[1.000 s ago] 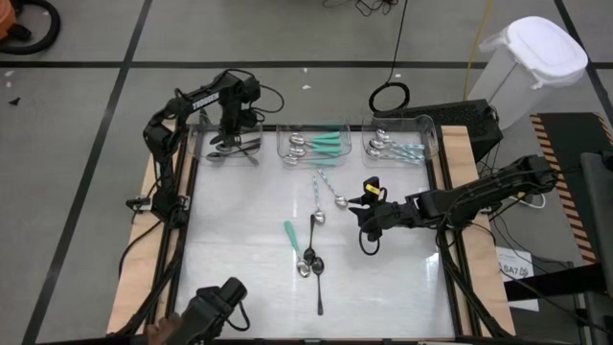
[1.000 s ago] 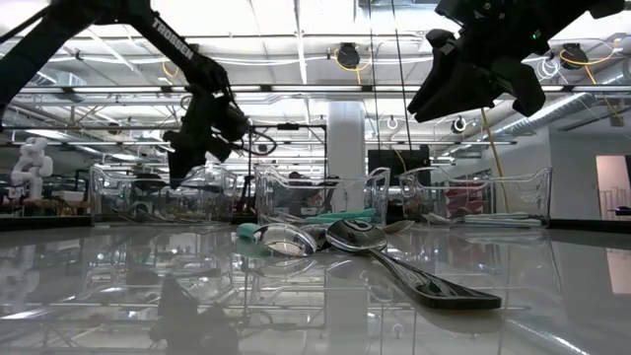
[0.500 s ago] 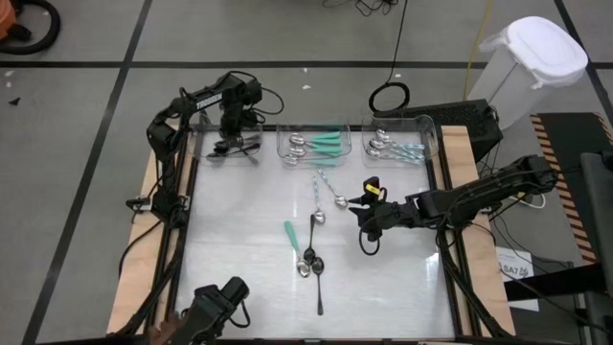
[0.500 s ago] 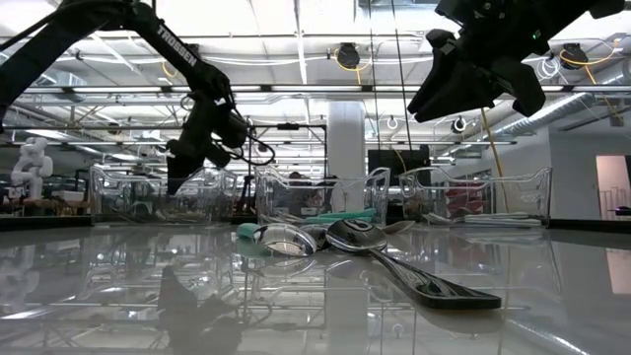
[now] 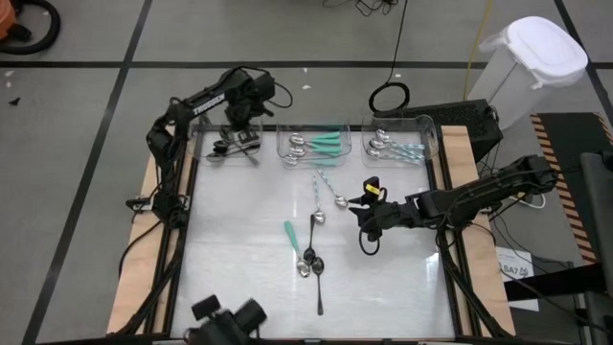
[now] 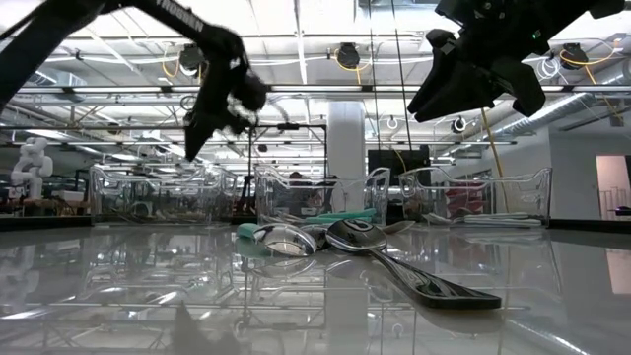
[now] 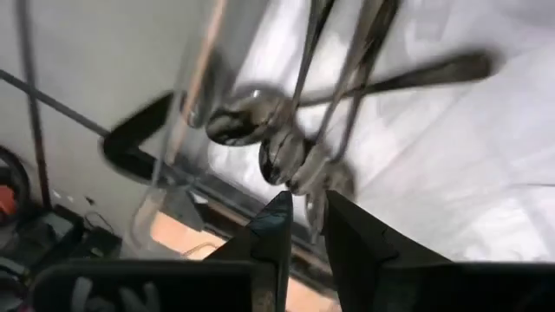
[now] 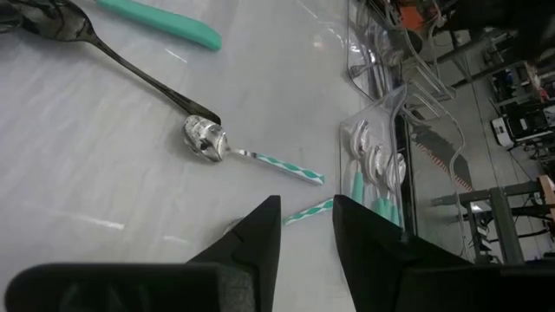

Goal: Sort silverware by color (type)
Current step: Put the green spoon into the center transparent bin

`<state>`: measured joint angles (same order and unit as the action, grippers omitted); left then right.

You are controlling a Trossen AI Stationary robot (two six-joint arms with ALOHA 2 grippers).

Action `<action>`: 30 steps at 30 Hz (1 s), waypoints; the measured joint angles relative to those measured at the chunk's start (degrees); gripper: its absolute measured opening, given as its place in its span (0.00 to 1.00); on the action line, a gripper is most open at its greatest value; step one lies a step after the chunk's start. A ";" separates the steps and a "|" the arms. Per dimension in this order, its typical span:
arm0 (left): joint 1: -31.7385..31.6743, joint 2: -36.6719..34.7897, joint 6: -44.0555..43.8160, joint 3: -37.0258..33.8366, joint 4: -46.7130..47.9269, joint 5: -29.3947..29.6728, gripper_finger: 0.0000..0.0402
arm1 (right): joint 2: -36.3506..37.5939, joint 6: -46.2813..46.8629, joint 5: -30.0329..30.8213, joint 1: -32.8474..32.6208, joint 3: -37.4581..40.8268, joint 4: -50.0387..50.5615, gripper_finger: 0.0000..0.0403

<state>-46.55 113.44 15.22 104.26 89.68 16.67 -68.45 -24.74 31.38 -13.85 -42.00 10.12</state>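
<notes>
Three clear bins stand along the far edge. The left bin (image 5: 230, 146) holds dark spoons (image 7: 286, 130), the middle bin (image 5: 311, 144) teal-handled ones, and the right bin (image 5: 397, 144) pale-blue-handled ones. My left gripper (image 7: 303, 204) hangs above the left bin (image 6: 138, 187), pointing down, its fingers slightly apart with nothing between them. On the table lie two striped-handled spoons (image 5: 326, 190), a teal-handled piece (image 5: 290, 233) and dark spoons (image 5: 312, 264). My right gripper (image 5: 369, 228) hovers open above the table, right of these, holding nothing (image 8: 305, 227).
A white lidded container (image 5: 532, 67) and a black box (image 5: 450, 120) stand beyond the table's far right corner. A dark device (image 5: 230, 316) sits at the near edge. Bare tabletop (image 5: 230, 230) lies left of the loose spoons.
My left gripper has risen out of the left bin, shifted a little toward the far right, and rolled about its own line. The dark spoons stay lying in the bin. The dark device at the near edge has shifted a little closer to that edge.
</notes>
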 joint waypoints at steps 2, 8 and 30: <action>3.13 -1.96 -1.93 2.45 -0.24 -0.03 0.15 | 0.00 0.03 0.01 0.00 0.00 0.00 0.26; 15.56 -6.99 -6.67 5.25 -0.74 -0.72 0.10 | 0.00 1.33 -0.13 -0.02 0.00 0.04 0.26; 57.89 -6.88 -11.99 4.89 -15.34 0.03 0.10 | 0.00 16.02 -0.32 -3.43 0.00 7.61 0.26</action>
<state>11.34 106.56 3.23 109.15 74.34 16.70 -68.45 -8.72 31.06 -17.27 -42.00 17.72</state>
